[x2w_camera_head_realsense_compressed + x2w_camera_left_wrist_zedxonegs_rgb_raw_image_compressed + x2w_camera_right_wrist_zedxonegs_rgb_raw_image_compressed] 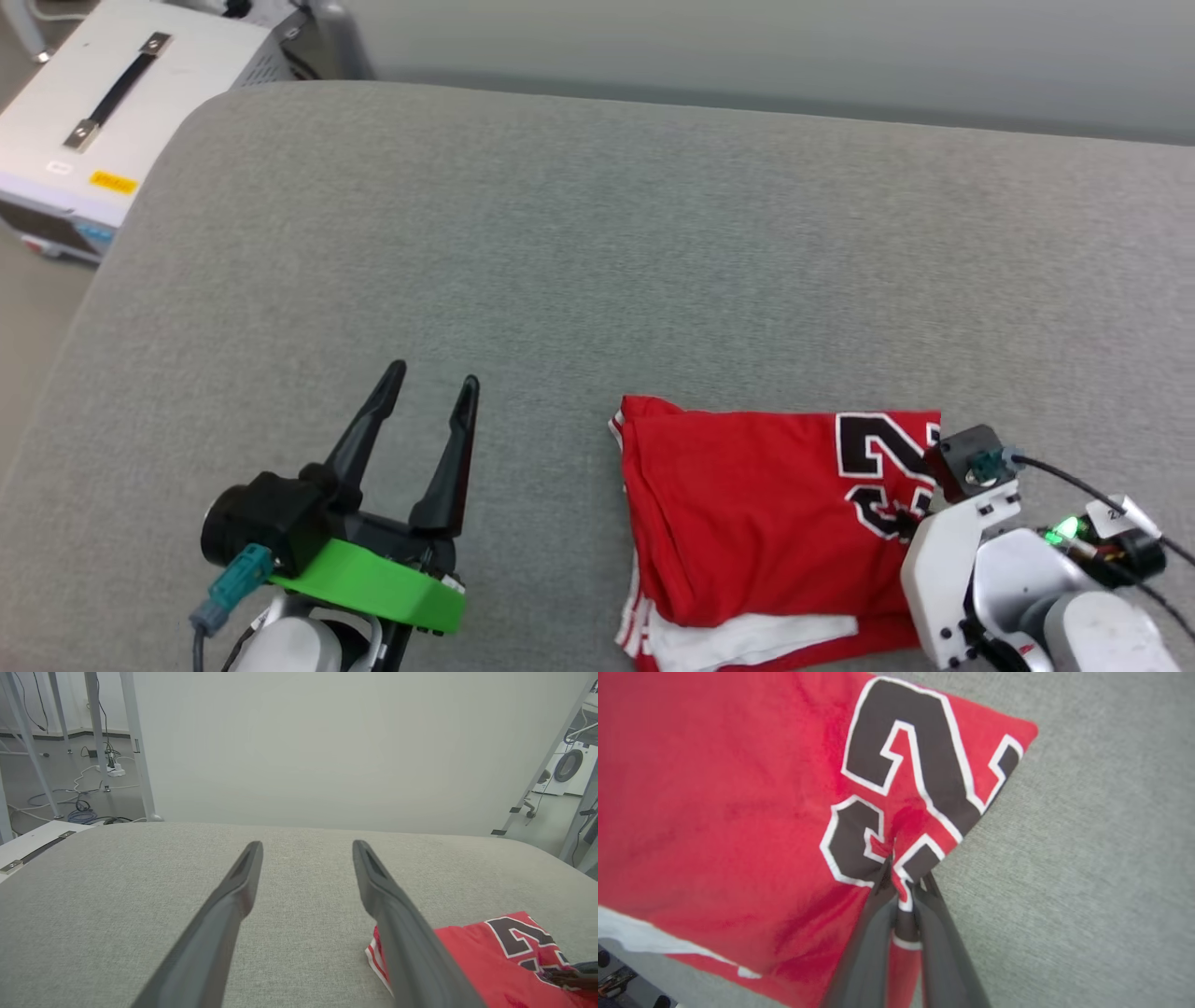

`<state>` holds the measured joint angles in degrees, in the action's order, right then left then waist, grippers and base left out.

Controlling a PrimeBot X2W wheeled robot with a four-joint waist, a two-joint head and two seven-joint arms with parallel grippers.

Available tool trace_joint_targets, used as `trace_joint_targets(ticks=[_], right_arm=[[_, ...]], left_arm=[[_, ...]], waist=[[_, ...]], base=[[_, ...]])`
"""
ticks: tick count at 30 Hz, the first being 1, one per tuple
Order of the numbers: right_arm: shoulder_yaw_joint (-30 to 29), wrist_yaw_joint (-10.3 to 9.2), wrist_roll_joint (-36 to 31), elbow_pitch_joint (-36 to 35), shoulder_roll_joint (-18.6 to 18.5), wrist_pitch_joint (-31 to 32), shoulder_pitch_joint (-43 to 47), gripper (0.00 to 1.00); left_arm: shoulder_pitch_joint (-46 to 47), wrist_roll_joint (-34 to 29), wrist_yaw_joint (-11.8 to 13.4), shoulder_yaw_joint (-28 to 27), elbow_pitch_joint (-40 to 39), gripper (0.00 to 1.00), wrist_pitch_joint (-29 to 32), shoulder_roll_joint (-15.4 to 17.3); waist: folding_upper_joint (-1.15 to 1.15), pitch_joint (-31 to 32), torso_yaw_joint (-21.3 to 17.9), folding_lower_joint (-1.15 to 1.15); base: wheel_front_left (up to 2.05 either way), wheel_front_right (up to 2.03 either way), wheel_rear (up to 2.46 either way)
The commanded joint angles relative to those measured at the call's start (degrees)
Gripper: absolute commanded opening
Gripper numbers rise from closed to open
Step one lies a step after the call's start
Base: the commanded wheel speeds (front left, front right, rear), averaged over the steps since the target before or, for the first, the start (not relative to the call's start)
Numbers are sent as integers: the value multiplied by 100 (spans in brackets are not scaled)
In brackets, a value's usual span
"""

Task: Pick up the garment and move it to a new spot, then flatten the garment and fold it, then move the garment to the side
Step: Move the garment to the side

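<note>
Garment lies folded in a rough rectangle on the near right part of the grey fabric-covered counter. The red side faces up, with black white-outlined numerals at its right end. A white sleeve and striped trim show along the near left edge. Right claw is on the numerals by the garment's right edge, fingers pressed together and pinching a small ridge of red cloth that puckers between them. Left claw is to the left of the garment, apart from it, fingers spread with nothing between them, pointing toward the far side. A white case with a black handle sits off the counter's far left corner.
</note>
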<state>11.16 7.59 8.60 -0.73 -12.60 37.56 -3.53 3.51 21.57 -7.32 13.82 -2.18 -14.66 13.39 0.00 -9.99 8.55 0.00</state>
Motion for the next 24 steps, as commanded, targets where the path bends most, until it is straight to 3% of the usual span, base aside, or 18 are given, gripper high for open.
trace_joint_targets(ticks=[1,8,15,24], right_arm=[[79,-10,-67,-98,-227,-2,-169,0],[711,-10,-318,-432,-1476,82,-661,0],[919,-10,-282,-267,-2562,-115,-1101,0],[405,-10,-391,626,-2985,-892,-1642,0]], left_arm=[[-34,-62,-17,48,-13,100,-34,24],[-12,-116,-17,218,-148,100,-34,48],[173,-150,-17,432,-395,100,-34,148],[603,-189,-17,698,-808,100,-34,482]], waist=[[0,110,-325,0],[0,15,-1054,0],[0,-387,-1774,0],[0,-1165,-2335,0]], base=[[0,0,0],[0,0,0],[0,0,0],[0,0,0]])
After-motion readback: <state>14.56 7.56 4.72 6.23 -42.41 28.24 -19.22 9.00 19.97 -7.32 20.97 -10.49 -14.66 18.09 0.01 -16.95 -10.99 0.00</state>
